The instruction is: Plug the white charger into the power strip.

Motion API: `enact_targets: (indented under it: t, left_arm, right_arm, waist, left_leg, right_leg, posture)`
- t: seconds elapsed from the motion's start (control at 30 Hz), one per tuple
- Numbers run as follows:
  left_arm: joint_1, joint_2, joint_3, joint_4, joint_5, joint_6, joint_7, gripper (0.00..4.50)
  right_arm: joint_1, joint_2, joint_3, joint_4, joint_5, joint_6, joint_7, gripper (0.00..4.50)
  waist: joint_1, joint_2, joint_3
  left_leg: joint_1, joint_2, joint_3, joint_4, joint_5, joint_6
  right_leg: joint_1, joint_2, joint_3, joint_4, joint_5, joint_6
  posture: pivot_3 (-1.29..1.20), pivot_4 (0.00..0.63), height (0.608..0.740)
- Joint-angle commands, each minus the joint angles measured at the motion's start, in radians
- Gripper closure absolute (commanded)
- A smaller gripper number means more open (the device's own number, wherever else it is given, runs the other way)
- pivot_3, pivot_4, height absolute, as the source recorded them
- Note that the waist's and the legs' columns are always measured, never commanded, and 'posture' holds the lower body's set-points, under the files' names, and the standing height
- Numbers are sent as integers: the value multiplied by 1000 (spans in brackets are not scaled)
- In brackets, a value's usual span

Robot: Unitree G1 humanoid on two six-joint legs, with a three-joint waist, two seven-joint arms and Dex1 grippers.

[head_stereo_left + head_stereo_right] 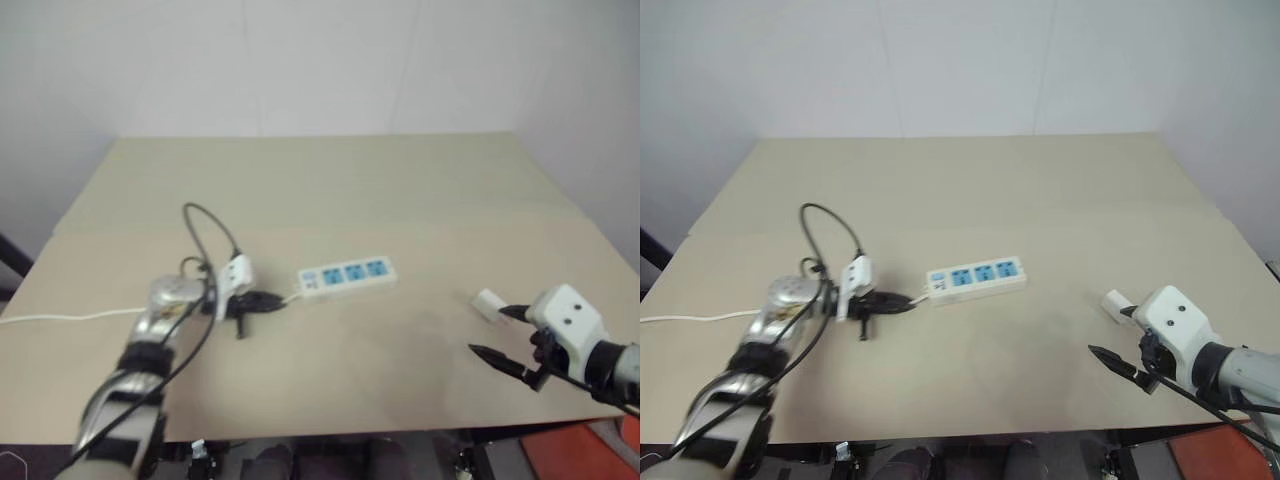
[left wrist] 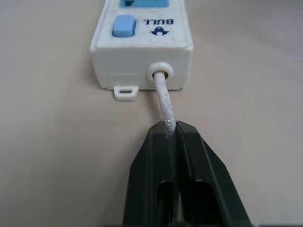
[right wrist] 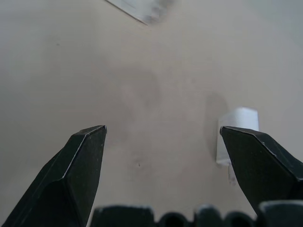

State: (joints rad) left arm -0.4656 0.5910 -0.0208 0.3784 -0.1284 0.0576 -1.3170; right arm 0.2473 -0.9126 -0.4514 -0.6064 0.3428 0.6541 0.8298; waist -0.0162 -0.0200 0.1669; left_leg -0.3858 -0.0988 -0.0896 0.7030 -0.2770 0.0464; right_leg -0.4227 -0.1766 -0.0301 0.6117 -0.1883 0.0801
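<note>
The power strip (image 1: 347, 274), a white bar with blue socket faces, lies flat near the middle of the table. Its thin white cord (image 2: 162, 97) leaves the switch end. My left gripper (image 1: 265, 301) is shut on that cord a short way from the strip's end, its black fingers (image 2: 189, 156) pinching it. The white charger (image 1: 488, 303) lies on the table at the right, well apart from the strip. My right gripper (image 1: 488, 331) hovers open just in front of the charger, which sits beside one fingertip (image 3: 251, 151), with nothing between the fingers.
The tan table (image 1: 330, 190) stretches back to a white wall. The strip's cord (image 1: 70, 317) trails left off the table's edge. The table's front edge is close under both arms, and an orange-red object (image 1: 575, 455) sits below its right corner.
</note>
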Motion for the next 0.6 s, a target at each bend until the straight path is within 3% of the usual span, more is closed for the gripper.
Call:
enact_targets:
  t: [0.03,0.07,0.17,0.33,0.53,0.6]
  left_arm:
    - [128,46,54,-280,-94,153,48,4485]
    - [163,51,68,-315,-111,166,60,4485]
    - [234,47,100,-351,-147,136,89,3661]
    - [263,56,134,-311,-170,28,100,2030]
    - [230,20,200,-230,-299,-36,52,25]
    - [197,-16,188,-185,-319,-45,44,25]
  right_arm:
    - [-34,0,41,26,-15,-44,-5,0]
    - [-47,0,58,41,-16,-53,-1,0]
    - [-117,12,125,104,-24,-72,-10,0]
    - [-147,22,152,126,-13,-92,3,0]
    - [-136,25,136,113,-6,-90,-6,0]
    - [-131,30,132,101,-3,-86,-13,0]
  waist:
    - [9,0,0]
    - [14,0,0]
    - [27,1,0]
    - [30,1,0]
    - [27,1,0]
    - [30,1,0]
  left_leg:
    - [2,0,1,0,0,0]
    - [2,0,1,-1,0,1]
    - [2,1,2,-1,0,0]
    - [2,1,3,-2,0,0]
    - [4,2,9,-4,0,0]
    - [6,3,10,-4,0,0]
  right_leg:
    - [1,0,1,0,0,0]
    - [1,0,1,0,0,0]
    - [1,0,1,0,0,0]
    - [0,1,2,-1,0,-1]
    - [-1,2,8,-1,0,-1]
    - [0,3,9,-1,1,-1]
  posture:
    - [0,150,740]
    - [0,150,740]
    - [0,150,740]
    - [0,150,740]
    - [0,150,740]
    - [0,150,740]
